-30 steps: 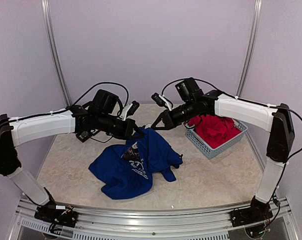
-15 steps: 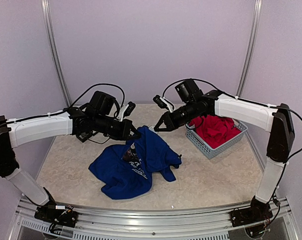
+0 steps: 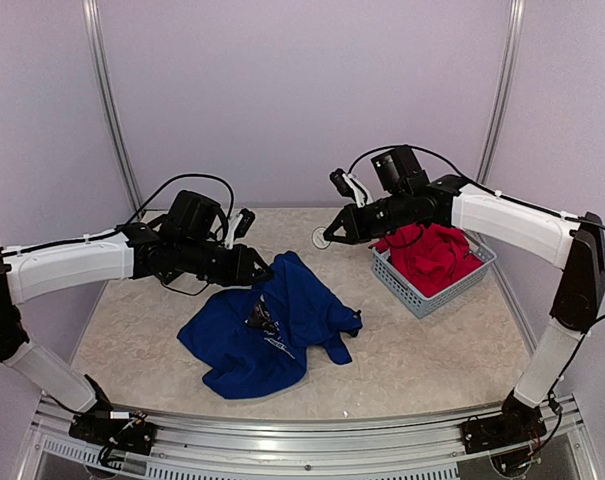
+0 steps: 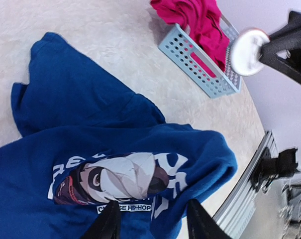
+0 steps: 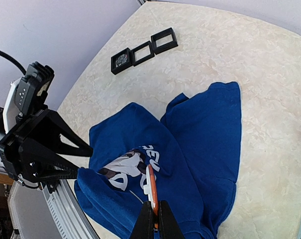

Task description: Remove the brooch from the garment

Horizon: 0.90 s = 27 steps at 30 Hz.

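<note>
Right gripper lifted away pinching round white brooch; blue garment crumpled.

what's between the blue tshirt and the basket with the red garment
Nothing: only bare tabletop separates the blue T-shirt from the basket, clearest in the top view; the left wrist view shows the same bare strip.

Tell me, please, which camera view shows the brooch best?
The left wrist view: the brooch faces that camera as a round white disc, pinched by the right gripper. The right wrist view shows it only edge-on, a thin orange-and-white sliver. The top view shows a small pale dot.
</note>
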Available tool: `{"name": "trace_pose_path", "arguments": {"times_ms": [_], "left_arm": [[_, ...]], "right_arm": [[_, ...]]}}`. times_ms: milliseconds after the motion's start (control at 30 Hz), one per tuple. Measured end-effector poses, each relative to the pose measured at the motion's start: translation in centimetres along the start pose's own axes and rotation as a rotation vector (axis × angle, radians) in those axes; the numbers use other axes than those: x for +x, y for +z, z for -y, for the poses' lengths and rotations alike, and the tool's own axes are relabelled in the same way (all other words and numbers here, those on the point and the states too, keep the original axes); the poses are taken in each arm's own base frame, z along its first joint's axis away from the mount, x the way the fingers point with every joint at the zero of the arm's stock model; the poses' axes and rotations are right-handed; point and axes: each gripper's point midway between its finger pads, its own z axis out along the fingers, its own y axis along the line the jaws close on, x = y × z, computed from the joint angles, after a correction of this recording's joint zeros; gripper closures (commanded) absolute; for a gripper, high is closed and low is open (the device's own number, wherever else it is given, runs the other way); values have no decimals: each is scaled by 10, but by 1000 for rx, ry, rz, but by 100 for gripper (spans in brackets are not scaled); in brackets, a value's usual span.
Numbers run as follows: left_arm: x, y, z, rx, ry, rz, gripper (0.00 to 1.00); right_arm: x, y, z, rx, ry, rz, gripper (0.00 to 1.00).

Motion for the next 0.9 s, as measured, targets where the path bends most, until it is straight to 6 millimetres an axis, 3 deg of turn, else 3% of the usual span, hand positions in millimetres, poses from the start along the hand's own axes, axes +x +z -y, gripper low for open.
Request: {"name": "trace_pose_path", "arguments": {"times_ms": [167,300,367,533,700,900], "left_arm": [[-21,-19,-16,-68,-51,86,21],[-41,-39,-30,-100,-96,161,14],[-49,-46,-27,-89,-98,183,12],[-66,-56,7,56,-53,207,7],[-68,-58,48,267,8,184,8],[-66,-52,82,420,61,112,20]], "right_arm": [[-12,-18,6,-32,21,54,100],[-18,-25,2,-78,15,76,100],[-19,-26,-3,-107,10,76,100],[-20,-29,-22,-217,-10,73,100],[-20,-35,-46,-361,-15,65,100],[-19,-43,-72,-504,-21,46,100]]}}
